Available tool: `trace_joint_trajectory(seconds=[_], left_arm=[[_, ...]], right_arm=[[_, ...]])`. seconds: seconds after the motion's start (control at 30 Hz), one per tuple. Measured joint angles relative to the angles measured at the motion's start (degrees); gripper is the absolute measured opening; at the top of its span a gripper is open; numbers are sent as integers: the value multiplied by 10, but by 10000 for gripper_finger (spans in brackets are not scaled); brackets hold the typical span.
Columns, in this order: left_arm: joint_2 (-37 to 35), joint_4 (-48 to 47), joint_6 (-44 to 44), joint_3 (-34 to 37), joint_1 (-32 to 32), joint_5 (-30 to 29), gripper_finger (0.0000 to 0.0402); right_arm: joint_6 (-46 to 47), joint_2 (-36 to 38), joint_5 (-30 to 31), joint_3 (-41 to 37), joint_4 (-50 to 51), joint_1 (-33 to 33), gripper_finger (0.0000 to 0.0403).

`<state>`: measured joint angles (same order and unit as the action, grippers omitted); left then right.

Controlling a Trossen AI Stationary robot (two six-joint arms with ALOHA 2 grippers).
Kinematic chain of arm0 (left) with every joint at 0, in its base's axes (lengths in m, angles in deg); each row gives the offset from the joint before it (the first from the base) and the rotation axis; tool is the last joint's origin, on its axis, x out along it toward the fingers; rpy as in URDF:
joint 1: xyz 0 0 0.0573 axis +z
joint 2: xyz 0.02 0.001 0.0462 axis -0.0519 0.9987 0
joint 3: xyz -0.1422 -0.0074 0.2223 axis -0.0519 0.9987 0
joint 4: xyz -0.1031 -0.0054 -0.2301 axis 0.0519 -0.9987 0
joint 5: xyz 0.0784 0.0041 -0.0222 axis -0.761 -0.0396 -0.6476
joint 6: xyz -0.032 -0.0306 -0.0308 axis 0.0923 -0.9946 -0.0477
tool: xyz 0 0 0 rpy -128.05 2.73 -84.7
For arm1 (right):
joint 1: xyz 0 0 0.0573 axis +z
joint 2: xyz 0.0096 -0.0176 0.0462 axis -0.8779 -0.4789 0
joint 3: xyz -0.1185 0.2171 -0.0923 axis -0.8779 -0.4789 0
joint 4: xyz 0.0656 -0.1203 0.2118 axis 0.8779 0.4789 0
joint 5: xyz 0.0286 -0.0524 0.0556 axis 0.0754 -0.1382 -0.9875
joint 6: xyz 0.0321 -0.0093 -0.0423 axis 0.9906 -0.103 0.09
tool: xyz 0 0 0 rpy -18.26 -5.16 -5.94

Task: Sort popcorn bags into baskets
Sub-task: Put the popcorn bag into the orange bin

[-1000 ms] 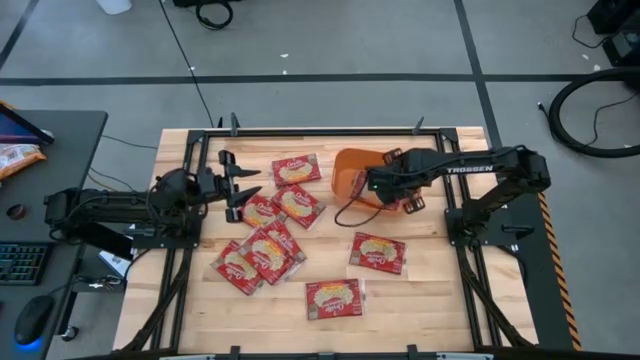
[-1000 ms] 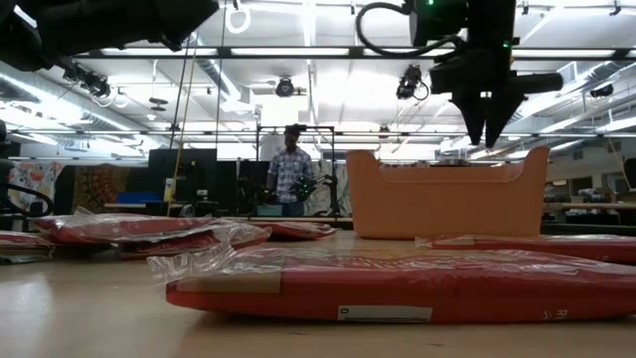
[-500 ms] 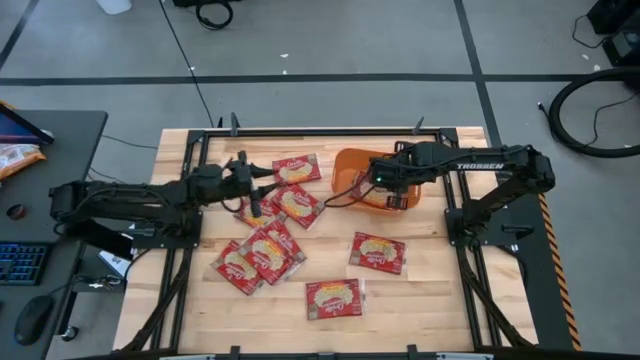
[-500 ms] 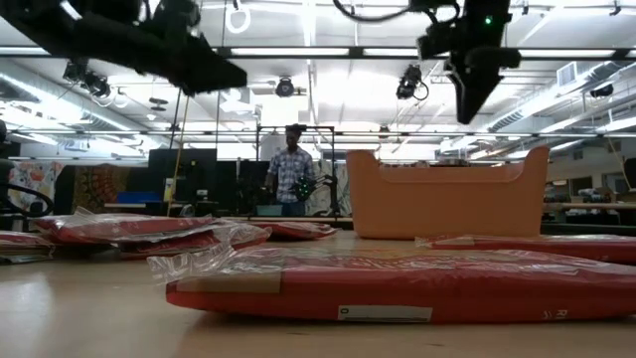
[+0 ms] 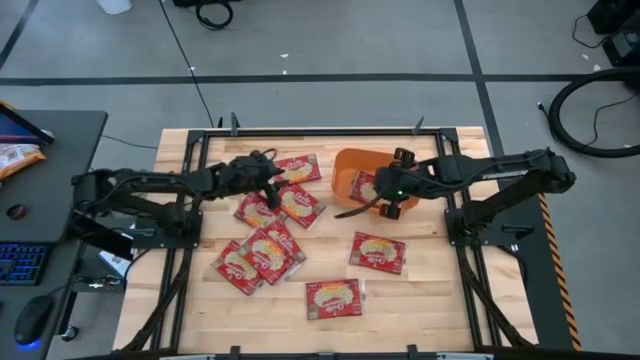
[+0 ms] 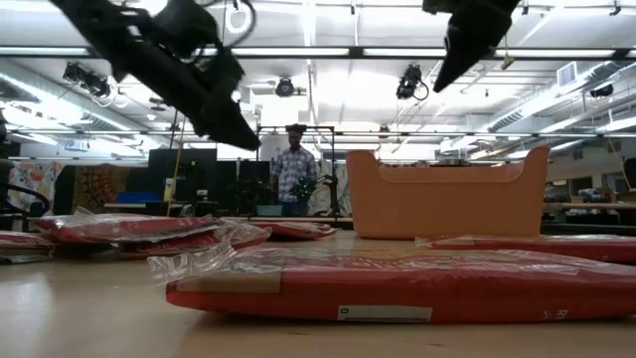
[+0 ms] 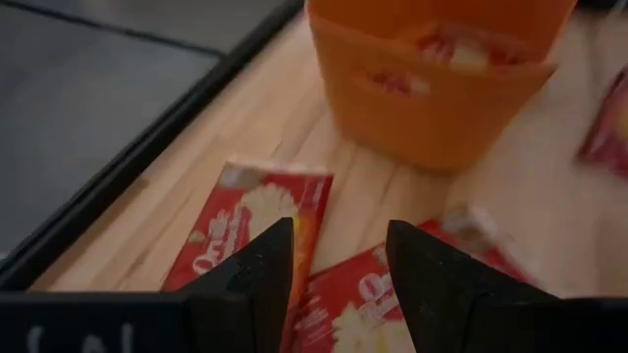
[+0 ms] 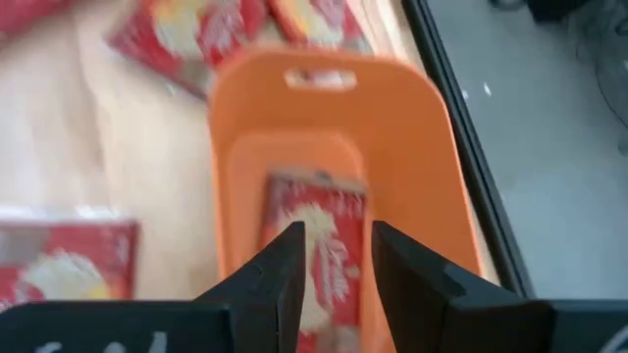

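While the tub serves as landmark, high view: one bag lies inside it. Right gripper hangs over the tub's near-right rim, holding nothing. Left gripper sits well to the tub's left, above the bag by the far edge. More bags lie left of and in front of the tub, one just in front. "TROSSEN" on the right arm isn't legible at this angle.

Low view: tub stands upright behind the nearest bag. Both grippers are up off the table: left to the tub's left, right above it. A person stands in the room beyond, away from the table.

Left wrist: fingers are apart, nothing between them. Tub ahead, a bag between gripper and tub. Script lettering is there, too soft to read.

Right wrist: fingers are apart with a narrow gap, empty. They look down into the tub onto the bag inside.

Judgement: left arm is on the next pick. Come down square over that far-edge bag, fingers spanning its short side, and pinch the film, not the neighbouring bag. Right arm should clear the tub before the drop.
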<state>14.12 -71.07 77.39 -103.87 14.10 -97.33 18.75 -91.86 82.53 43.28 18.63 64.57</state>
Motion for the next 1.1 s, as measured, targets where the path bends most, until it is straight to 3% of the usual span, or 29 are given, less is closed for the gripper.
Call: trace_joint_trajectory(seconds=[0.5, 0.67, 0.93, 1.1], left_arm=[[181, -41, 63, -112, 27, -24, 168], [231, -67, 72, -152, 27, -14, 168], [285, -115, 109, -187, 25, -9, 169], [296, -106, 115, -187, 23, -15, 168]], right_arm=[[11, 22, 25, -104, -206, 64, 124], [-56, 24, 63, -137, -314, 96, 124], [-194, 22, 66, -252, -619, 135, 124], [-184, 22, 71, -286, -661, 144, 123]])
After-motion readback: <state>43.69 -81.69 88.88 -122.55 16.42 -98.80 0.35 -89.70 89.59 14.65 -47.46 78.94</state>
